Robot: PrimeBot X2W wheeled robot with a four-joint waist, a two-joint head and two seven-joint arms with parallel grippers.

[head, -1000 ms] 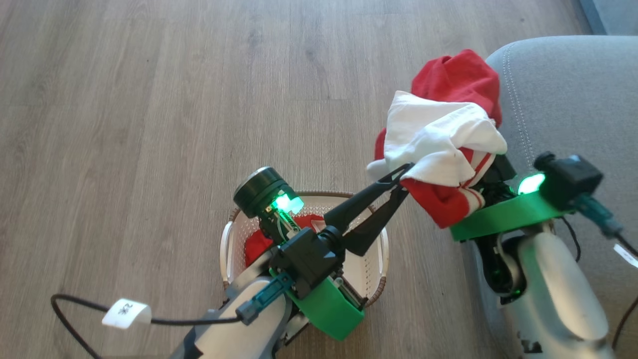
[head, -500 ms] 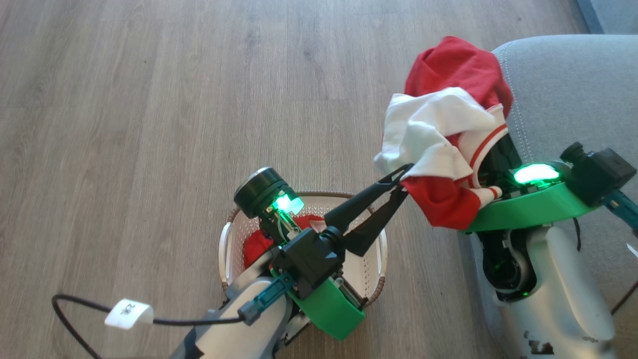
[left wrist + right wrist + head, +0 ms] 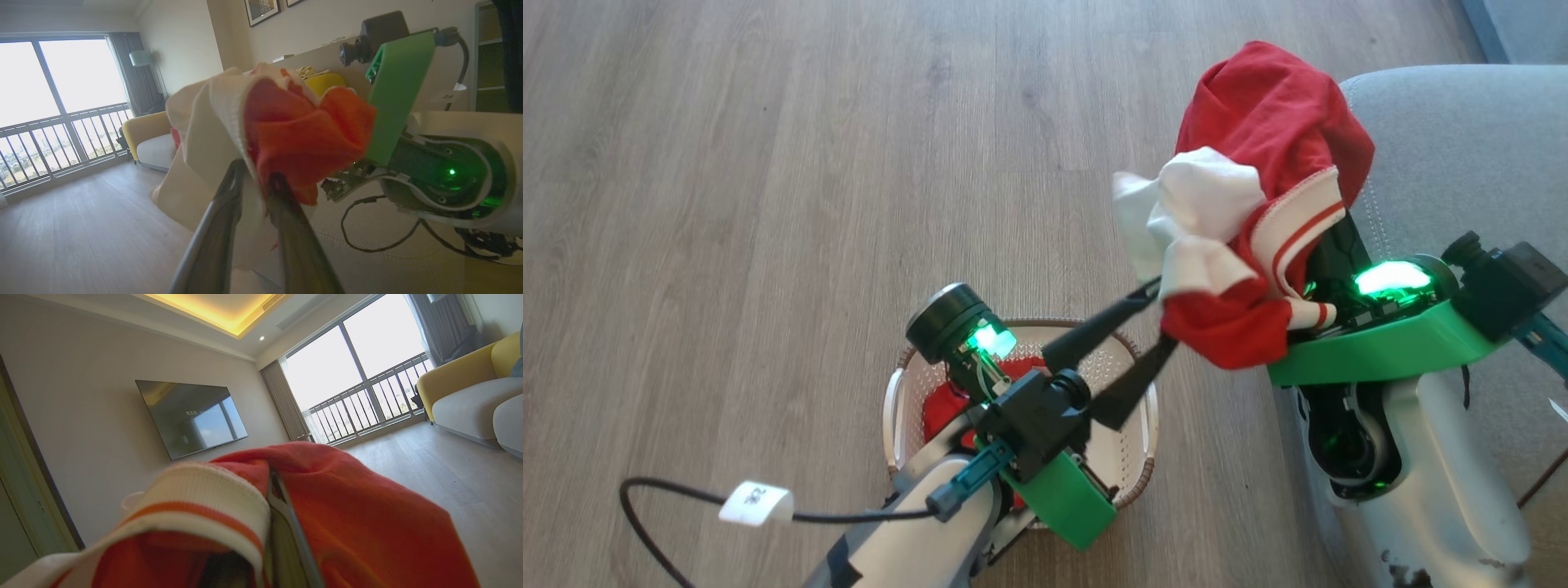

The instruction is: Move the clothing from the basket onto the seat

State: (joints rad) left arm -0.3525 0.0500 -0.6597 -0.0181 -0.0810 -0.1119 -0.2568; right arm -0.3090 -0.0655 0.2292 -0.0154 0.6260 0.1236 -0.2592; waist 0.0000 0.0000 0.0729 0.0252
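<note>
Though half-hidden, probably clothing point(image 3: 941, 406) in basket point(image 3: 1125, 445); left jaws apart, right jaws clamping garment point(image 3: 1258, 122).

Red and white against grey.
On the right gripper point(image 3: 276, 490), the garment point(image 3: 1262, 122) is red with a white panel and red-striped white cuff; beside it, the grey seat point(image 3: 1462, 155), pale-stitched; beneath the left gripper point(image 3: 1164, 314), a cream, brown-rimmed basket point(image 3: 896, 416) showing red cloth point(image 3: 943, 408).

Strong daylight pours through the tall railed balcony window point(image 3: 61, 102), blown out to white. Before that window, the crumpled red-and-white fabric garment point(image 3: 286, 134) is soft, perhaps motion-blurred; straight lines bow beside it.
</note>
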